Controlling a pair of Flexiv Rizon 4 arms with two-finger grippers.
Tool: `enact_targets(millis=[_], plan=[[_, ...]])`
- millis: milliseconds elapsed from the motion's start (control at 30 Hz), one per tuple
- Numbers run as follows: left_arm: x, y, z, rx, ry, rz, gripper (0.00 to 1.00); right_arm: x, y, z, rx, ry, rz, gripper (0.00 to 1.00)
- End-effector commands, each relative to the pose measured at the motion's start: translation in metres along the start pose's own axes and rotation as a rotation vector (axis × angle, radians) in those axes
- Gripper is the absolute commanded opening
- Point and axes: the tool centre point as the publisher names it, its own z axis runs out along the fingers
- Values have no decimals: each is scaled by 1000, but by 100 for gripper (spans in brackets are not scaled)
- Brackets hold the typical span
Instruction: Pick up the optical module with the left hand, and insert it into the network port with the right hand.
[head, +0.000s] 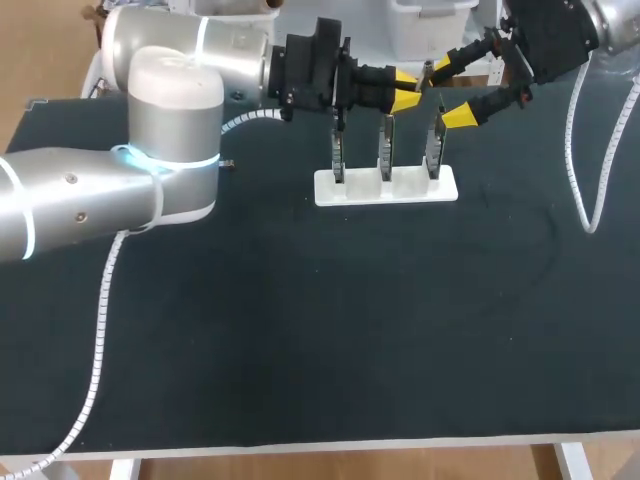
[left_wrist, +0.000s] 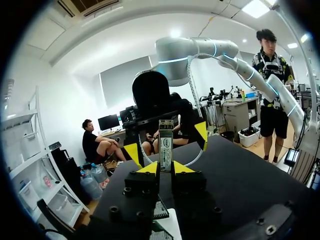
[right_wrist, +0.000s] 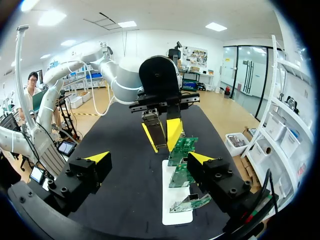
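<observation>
Left gripper: fingers nearly together, clamped from both sides on the lower end of the optical module. The module's free end stands up from the yellow tips. Right gripper: fingers spread wide, holding nothing. The two grippers face each other above the black table. The module points upward and sits ahead of the right fingers, touching neither. Under the grippers, three circuit boards stand upright in a white holder.
</observation>
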Motion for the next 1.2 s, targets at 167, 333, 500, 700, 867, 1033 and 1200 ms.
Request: enact_targets(millis=[167,333,500,700,867,1033,1200], plan=[[1,3,1,5,1,0,0,0,1,0,3,1,0,100],[1,3,1,5,1,0,0,-2,2,0,6,-11,-6,100],[1,3,1,5,1,0,0,-12,1,-5,18,-15,-45,100],[1,3,1,5,1,0,0,-26,-4,-8,19,-17,-94,100],[1,3,1,5,1,0,0,-37,-8,1,-18,-9,-126,100],[1,3,1,5,1,0,0,-42,-11,13,-47,0,-144,100],[1,3,1,5,1,0,0,-48,-17,17,-50,8,-160,100]])
